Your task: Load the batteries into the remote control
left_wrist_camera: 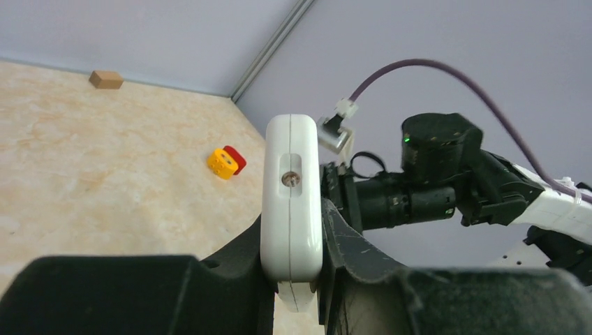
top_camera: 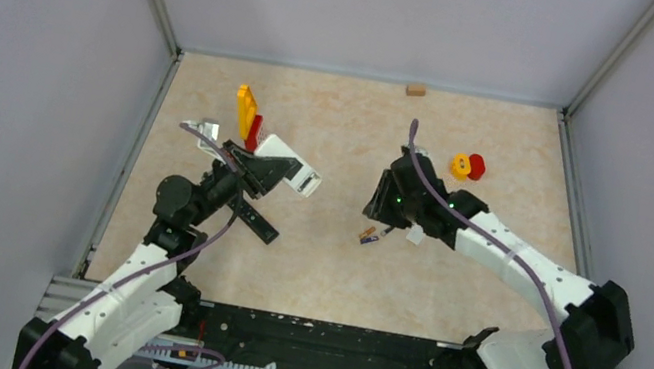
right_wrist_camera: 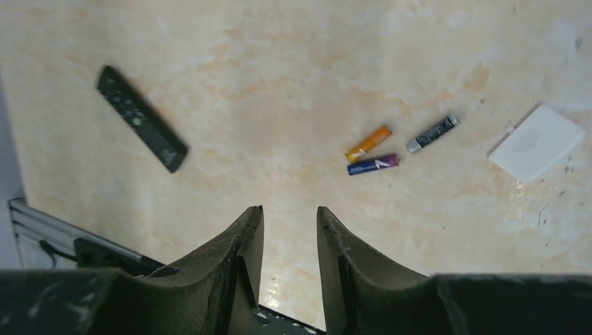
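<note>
Print on the batteries (right_wrist_camera: 373,163) is too small to read

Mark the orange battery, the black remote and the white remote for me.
orange battery (right_wrist_camera: 368,143), right wrist view, middle of its body.
black remote (right_wrist_camera: 142,118), right wrist view, middle of its face.
white remote (left_wrist_camera: 292,202), left wrist view, end face.

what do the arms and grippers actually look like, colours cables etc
The left arm and right arm have white link shells with black joints. A purple cable runs along each to the wrist. The left gripper and right gripper each have two black, scuffed, tapering fingers. A small green light glows on the right wrist housing.
</note>
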